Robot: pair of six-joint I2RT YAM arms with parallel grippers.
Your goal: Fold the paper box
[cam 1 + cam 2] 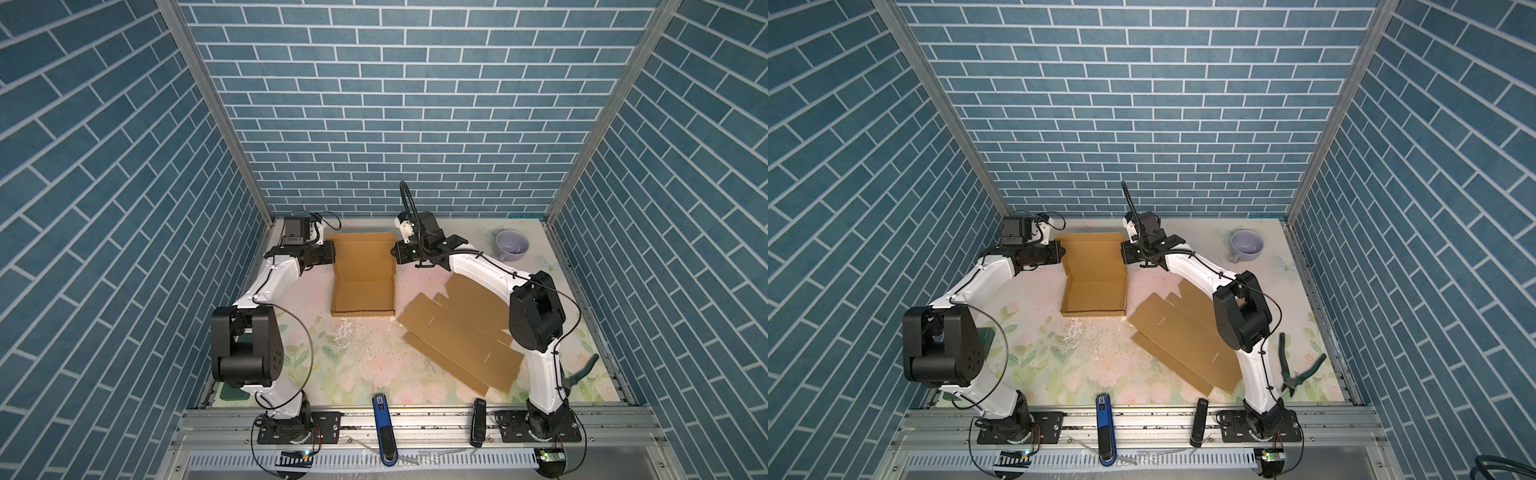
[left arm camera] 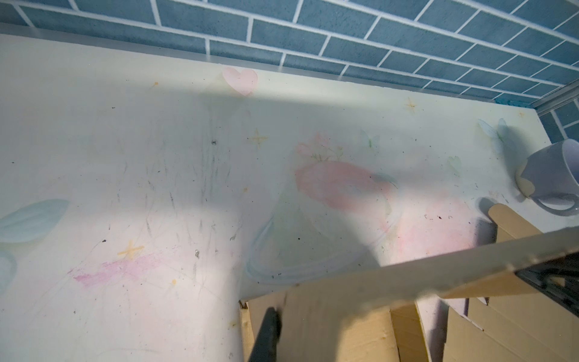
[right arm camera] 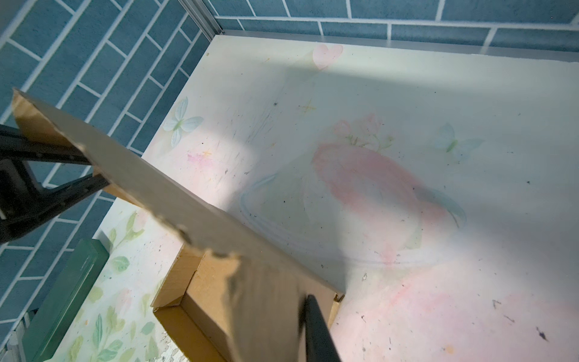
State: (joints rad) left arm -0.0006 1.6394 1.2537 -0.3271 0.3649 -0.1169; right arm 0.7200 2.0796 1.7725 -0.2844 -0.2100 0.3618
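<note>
The box (image 1: 363, 298) sits at the back of the table (image 1: 353, 374), its lid (image 1: 361, 254) raised — the left gripper (image 1: 333, 253) pinches one side edge, the right gripper (image 1: 393, 252) clamps the opposite one.

Top views bright, sharp; wrist views shadow-banded, near box flap (image 3: 188, 200) blurred.

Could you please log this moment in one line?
left gripper: shut on box lid | right gripper: shut on box lid | box lid: raised
</note>
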